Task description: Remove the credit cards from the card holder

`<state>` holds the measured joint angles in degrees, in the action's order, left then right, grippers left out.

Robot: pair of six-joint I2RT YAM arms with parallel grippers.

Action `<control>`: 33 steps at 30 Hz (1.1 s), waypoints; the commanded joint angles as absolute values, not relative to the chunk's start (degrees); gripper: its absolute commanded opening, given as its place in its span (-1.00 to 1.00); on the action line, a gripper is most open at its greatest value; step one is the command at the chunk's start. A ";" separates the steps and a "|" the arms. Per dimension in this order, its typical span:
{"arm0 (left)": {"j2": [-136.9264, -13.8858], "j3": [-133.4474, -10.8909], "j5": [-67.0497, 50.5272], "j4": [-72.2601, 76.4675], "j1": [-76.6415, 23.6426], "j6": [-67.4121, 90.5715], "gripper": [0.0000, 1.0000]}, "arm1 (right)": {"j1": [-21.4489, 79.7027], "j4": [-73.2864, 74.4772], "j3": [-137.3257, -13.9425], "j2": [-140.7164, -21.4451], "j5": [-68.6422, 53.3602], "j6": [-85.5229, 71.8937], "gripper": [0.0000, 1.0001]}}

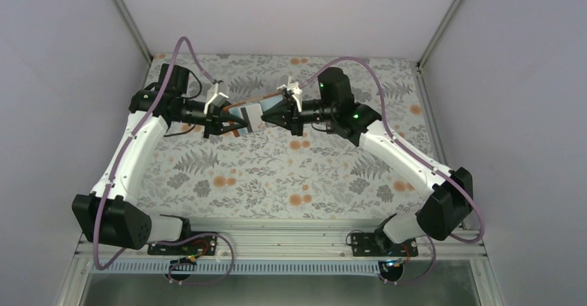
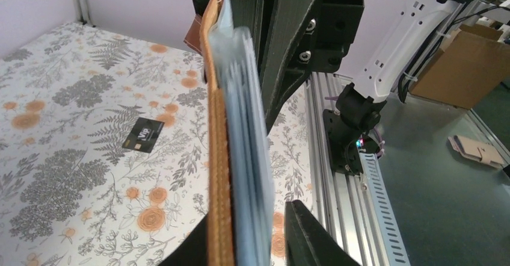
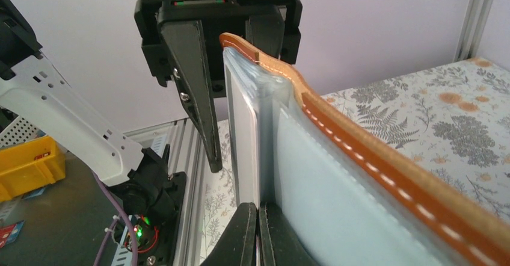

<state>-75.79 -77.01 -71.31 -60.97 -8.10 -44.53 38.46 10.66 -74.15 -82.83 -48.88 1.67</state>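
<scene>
Left gripper [image 1: 234, 121] clamps the rust-brown leather bifold card holder [image 2: 219, 157] between its fingers; we should draw the tightly pinched right gripper [image 3: 258, 233] straight outward.

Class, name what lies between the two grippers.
The card holder, stretched from the left gripper to the right gripper; the top view shows it.

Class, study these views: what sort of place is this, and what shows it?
Probably a robotics lab test cell: two robot arms bolted to an aluminium rail, plain white enclosure walls, and a yellow bin nearby.
</scene>
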 commanded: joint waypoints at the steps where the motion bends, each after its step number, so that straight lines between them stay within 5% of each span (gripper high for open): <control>1: -74.60 -78.37 -74.17 -61.25 -7.95 -47.22 -0.48 | 37.88 14.50 -76.60 -81.41 -48.14 4.34 -0.92; 8: -74.71 -77.78 -73.33 -60.12 -7.91 -46.14 -0.58 | 37.80 15.17 -77.27 -81.04 -49.36 4.79 -0.92; 13: -74.83 -77.70 -72.89 -59.37 -7.91 -45.25 -0.94 | 37.32 15.92 -77.26 -80.33 -48.36 5.05 -0.88; 16: -74.87 -77.61 -72.69 -59.14 -7.90 -45.17 -0.95 | 37.29 14.64 -76.69 -80.01 -43.57 3.14 -0.73; 33: -75.38 -77.44 -73.13 -59.17 -7.91 -45.48 -0.95 | 39.45 11.26 -75.29 -82.50 -37.81 1.31 -0.58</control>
